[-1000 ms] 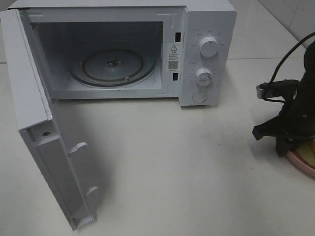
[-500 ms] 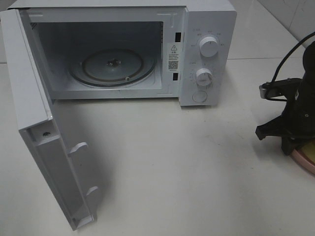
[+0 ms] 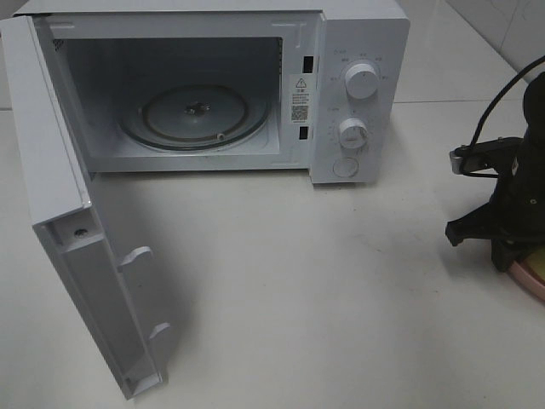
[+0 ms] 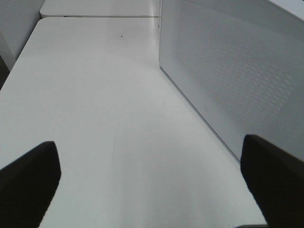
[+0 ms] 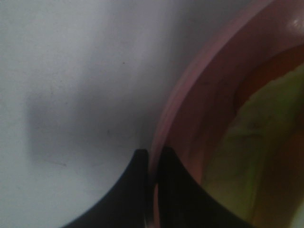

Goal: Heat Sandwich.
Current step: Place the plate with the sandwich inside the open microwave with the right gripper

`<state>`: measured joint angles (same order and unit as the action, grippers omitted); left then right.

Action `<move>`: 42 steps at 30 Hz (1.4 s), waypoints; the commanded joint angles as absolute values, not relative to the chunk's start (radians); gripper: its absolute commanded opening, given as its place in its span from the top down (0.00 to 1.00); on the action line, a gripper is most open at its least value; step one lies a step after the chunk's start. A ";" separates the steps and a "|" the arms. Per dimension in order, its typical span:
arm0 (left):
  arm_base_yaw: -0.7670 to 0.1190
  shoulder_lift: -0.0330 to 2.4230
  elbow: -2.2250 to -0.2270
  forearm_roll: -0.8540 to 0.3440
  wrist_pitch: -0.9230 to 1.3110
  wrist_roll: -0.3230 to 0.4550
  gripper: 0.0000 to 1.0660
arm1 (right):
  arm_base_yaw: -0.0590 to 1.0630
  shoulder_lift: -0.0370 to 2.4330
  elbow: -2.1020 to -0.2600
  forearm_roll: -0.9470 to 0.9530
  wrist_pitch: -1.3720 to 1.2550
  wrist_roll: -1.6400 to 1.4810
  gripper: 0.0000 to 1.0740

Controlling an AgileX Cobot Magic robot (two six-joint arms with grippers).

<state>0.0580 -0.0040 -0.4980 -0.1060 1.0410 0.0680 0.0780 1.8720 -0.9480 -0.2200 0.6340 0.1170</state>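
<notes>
pink plate point(image 5: 199, 80) in right claw point(image 5: 153, 154), sandwich point(image 5: 259, 142) on it

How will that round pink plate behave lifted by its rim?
Probably stiff: the round pink plate shows no bend where the right gripper pinches its rim. Held at one edge, it may tilt; the pale-filled sandwich could slide.

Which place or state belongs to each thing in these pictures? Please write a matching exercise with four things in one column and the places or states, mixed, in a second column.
Things:
1. microwave door
2. left gripper
3. right gripper
4. sandwich

Places or states:
A. shut on the rim of the pink plate
B. lying on the pink plate
C. swung wide open
D. open, over the table

Right pairs: 1-C, 2-D, 3-A, 4-B.
</notes>
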 commanded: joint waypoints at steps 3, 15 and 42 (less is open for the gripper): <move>0.059 -0.030 -0.494 -0.109 1.035 0.067 0.08 | 0.128 1.874 -0.947 -0.316 0.674 0.214 1.00; 0.059 -0.030 -0.494 -0.109 1.035 0.067 0.08 | 0.251 1.874 -0.947 -0.452 0.770 0.326 1.00; 0.059 -0.030 -0.494 -0.109 1.035 0.067 0.08 | 0.493 1.626 -0.844 -0.476 0.931 0.373 1.00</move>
